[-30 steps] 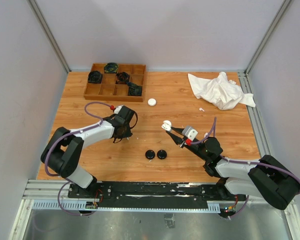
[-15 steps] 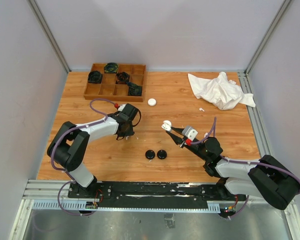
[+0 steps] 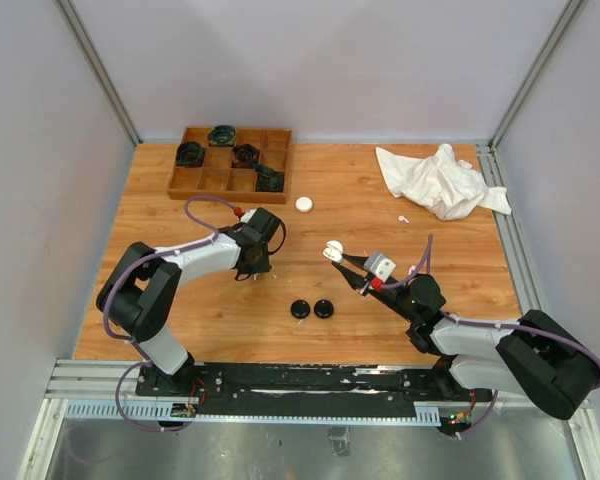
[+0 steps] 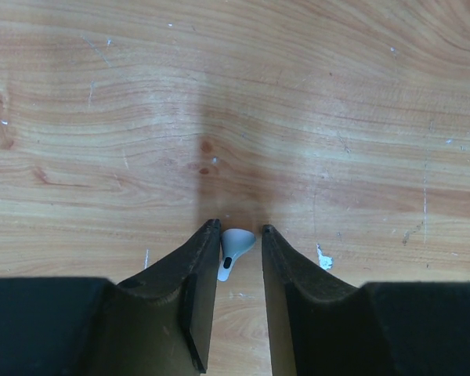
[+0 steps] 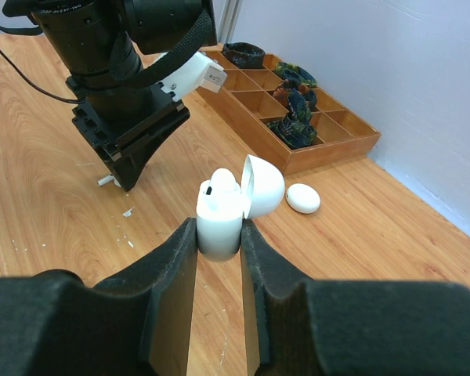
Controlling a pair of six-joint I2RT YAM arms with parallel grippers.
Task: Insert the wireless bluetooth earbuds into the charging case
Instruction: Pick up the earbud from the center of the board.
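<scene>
Now the left gripper [image 4: 240, 229] is down low on the table [image 4: 102, 117]. Its two fingers [image 4: 188, 274] stand a little apart with a tiny white earbud [image 4: 235, 244] between them. I cannot tell if they pinch it or just sit beside it. The right gripper [image 5: 218, 225] is squeezed tight on the white case [image 5: 219, 210], up in the air off to the right. The lid [image 5: 264, 186] is open and one bud sits inside. To do this well, I think the left fingers should close softly, so the earbud does not pop out. Then lift it straight up, bring it right to the case, and push it stem first into the free hole. The right gripper should keep the case steady.
</scene>
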